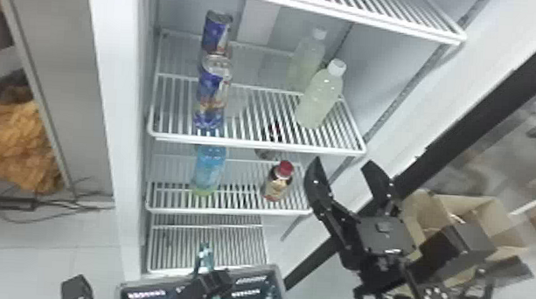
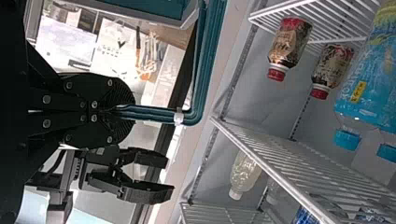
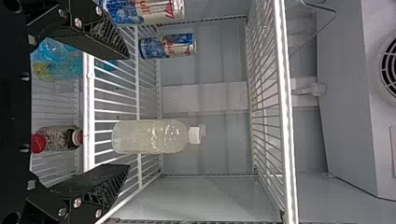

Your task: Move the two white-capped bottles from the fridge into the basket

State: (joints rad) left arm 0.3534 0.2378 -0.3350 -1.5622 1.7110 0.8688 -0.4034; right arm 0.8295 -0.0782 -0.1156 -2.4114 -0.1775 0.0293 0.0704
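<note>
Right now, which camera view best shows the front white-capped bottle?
The right wrist view: the bottle is close and whole. The head view shows it smaller, from above; in the left wrist view, a shelf partly hides it.

Noted smooth, glossy, translucent plastic on white-capped bottles (image 1: 320, 99), shiny printed metal on cans (image 1: 213, 89). Observed smooth white finish on wire shelves (image 1: 254, 145), smooth plastic on basket (image 1: 282, 292), matt black, ridged surface on fingers (image 3: 114, 182) of right gripper (image 1: 343, 165). Logged matt brown cardboard on box (image 1: 493, 220), rough, shaggy texture on orange heap (image 1: 13, 142).
</note>
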